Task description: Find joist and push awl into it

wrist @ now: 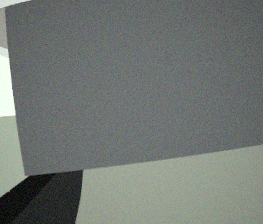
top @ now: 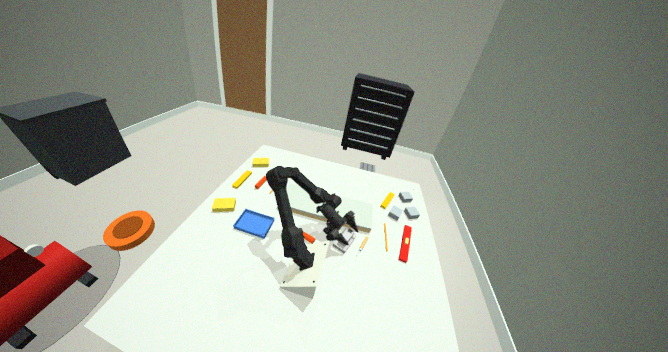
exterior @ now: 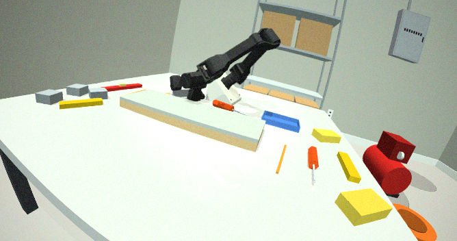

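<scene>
The stud finder (top: 342, 244), a grey and white block, lies on the table in front of the panel. Its dark grey face (wrist: 142, 85) fills much of the wrist view. My gripper (top: 346, 230) is open at the stud finder, with nothing clamped; one black finger shows at the wrist view's lower left. The floor panel (top: 320, 204) (exterior: 191, 111) is a long pale green slab with a tan edge. The blue tray (top: 254, 224) (exterior: 281, 122) is empty. One orange-handled tool (top: 309, 237) (exterior: 223, 105) lies by the panel, another (top: 261, 182) (exterior: 312, 157) beyond it; which is the awl is unclear.
Yellow blocks (top: 223, 205) (exterior: 363, 204) lie at the tray side. Grey blocks (top: 405, 196) (exterior: 49, 96), a yellow bar (top: 387, 200) (exterior: 81, 103), a red level (top: 405, 244) (exterior: 123, 87), a pencil (top: 385, 237) and a small knife (top: 364, 244) lie at the other side.
</scene>
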Controlling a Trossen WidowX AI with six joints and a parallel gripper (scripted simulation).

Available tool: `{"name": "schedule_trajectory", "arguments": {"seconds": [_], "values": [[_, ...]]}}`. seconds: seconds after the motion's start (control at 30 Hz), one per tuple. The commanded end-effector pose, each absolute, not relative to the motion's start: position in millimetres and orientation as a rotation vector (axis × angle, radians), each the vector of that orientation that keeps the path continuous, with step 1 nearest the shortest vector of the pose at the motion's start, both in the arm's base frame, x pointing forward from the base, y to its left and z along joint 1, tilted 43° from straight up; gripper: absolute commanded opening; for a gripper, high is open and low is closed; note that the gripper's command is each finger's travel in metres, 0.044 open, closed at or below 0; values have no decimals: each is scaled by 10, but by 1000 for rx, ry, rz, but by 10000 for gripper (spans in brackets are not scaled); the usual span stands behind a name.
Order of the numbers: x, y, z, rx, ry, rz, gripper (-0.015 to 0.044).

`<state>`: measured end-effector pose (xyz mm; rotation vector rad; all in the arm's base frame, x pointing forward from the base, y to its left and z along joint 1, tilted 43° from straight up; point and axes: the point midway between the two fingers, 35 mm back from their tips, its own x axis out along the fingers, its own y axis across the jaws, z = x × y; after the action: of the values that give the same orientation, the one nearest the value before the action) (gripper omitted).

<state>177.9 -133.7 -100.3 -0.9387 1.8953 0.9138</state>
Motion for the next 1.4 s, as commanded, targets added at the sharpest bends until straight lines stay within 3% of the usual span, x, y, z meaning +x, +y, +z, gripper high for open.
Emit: {"name": "schedule_trajectory", "arguments": {"seconds": [0.0, 0.47, 0.73, 0.97, 1.37], "values": [[1805, -1330, -957, -938, 1894, 909, 440], [1897, -1264, -747, -937, 1893, 909, 440], [1743, -1763, -269, -941, 1903, 920, 440], [1748, -1732, -344, -888, 1893, 880, 440], [1760, -1593, -779, 440, 1465, 184, 440]]}}
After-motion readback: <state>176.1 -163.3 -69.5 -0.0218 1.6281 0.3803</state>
